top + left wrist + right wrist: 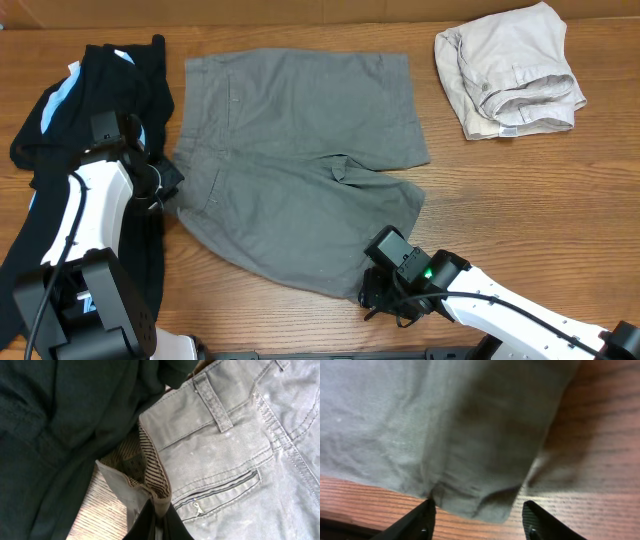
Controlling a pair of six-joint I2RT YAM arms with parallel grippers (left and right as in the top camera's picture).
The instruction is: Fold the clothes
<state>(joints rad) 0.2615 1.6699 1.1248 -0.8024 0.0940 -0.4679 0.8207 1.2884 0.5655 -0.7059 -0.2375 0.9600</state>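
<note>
The grey shorts (295,165) lie spread flat in the middle of the table. My left gripper (168,183) is shut on the waistband corner at the shorts' left edge; in the left wrist view the fingers (157,522) pinch the waistband (157,487) beside a zipped pocket (220,492). My right gripper (378,295) is open at the shorts' near leg hem; in the right wrist view the hem corner (480,502) lies between the spread fingers (477,522). The black garment with light-blue stripes (90,95) lies at the far left. The beige garment (510,70) is folded at the back right.
Bare wooden table (520,210) shows to the right of the shorts and along the front edge. The left arm's base (80,300) stands at the front left over the black garment.
</note>
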